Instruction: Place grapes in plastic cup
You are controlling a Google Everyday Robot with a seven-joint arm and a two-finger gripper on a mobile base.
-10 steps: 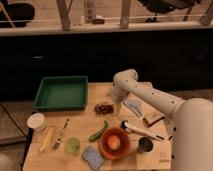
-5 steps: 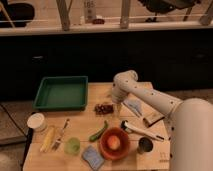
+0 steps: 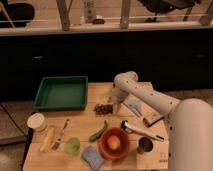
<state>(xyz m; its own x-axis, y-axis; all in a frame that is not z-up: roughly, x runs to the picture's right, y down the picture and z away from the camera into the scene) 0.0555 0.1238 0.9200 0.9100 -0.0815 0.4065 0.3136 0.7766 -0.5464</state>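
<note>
Because the grapes (image 3: 103, 108) must be picked up first, the gripper (image 3: 114, 105) hangs just beside them at three o'clock; its grip cannot be told. The green plastic cup (image 3: 73, 145) stands empty at their seven o'clock, well apart.

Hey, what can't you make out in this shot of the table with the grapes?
Camera view, the gripper at the right of the small bunch of dark reddish-purple grapes: contact too small to tell.
Camera view, inside the small translucent light-green plastic cup: blurred.
Camera view, the wooden table's right front corner: hidden by the robot's white body.
</note>
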